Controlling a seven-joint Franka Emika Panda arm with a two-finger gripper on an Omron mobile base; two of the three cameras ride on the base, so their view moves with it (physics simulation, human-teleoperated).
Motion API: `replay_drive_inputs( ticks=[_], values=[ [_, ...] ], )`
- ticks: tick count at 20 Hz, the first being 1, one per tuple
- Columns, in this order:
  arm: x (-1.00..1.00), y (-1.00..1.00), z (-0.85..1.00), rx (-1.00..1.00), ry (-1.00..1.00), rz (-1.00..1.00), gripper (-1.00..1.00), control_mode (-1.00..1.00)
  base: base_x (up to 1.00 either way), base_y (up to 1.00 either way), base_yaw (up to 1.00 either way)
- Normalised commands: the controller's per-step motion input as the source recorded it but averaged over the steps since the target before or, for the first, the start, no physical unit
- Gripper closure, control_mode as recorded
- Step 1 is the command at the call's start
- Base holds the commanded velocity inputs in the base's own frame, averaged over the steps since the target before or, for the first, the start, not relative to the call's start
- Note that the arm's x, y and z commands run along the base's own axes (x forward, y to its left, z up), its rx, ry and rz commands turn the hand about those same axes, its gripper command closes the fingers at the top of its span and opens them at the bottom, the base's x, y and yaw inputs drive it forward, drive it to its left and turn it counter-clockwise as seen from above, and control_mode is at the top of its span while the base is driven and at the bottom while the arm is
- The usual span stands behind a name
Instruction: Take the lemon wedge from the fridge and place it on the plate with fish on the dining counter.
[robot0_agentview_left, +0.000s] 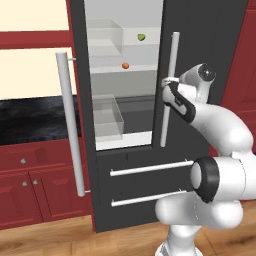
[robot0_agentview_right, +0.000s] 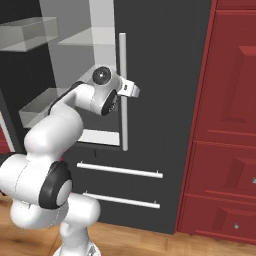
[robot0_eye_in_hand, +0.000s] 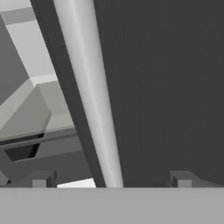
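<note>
The fridge (robot0_agentview_left: 220, 35) stands with its left door swung open and its right door closed. On an upper shelf of the pale interior lies the tiny yellow-green lemon wedge (robot0_agentview_left: 141, 37). My gripper (robot0_agentview_left: 167, 81) is at the right door's long silver handle (robot0_agentview_left: 170, 90), well right of and below the wedge. In the hand view the gripper (robot0_eye_in_hand: 111, 180) is open, and the handle (robot0_eye_in_hand: 94, 100) runs up between its fingertips (robot0_eye_in_hand: 42, 180). The right base view shows the gripper (robot0_agentview_right: 131, 90) at the same handle (robot0_agentview_right: 123, 60). The plate with fish and the dining counter are out of view.
A small orange ball (robot0_agentview_left: 125, 65) sits one shelf below the wedge. Clear bins (robot0_agentview_left: 107, 117) hang inside the fridge. The open left door's handle (robot0_agentview_left: 70, 125) juts out at the left. Red cabinets (robot0_agentview_right: 225, 125) flank the fridge, with a black top (robot0_agentview_left: 35, 120) at the left.
</note>
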Motion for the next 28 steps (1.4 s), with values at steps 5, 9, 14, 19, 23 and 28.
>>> replay_drive_inputs(
  ticks=[5,9,14,19,23,28],
  values=[
    [0.56,-0.07,-0.05,0.0,0.0,0.05,-1.0,-1.0,0.0,0.0,0.0],
    [0.61,0.0,0.0,0.0,0.0,0.0,-1.0,-1.0,0.0,0.0,0.0],
    [0.65,0.13,-0.04,0.01,0.0,0.0,-1.0,-1.0,0.0,0.0,0.0],
    [0.61,0.14,-0.15,0.03,0.0,0.0,-1.0,-1.0,0.0,0.0,0.0],
    [0.52,0.15,-0.12,0.02,0.0,0.0,1.0,-1.0,0.0,0.0,0.0],
    [0.0,0.0,0.0,0.0,0.0,0.0,1.0,-1.0,0.0,0.0,0.0]
  ],
)
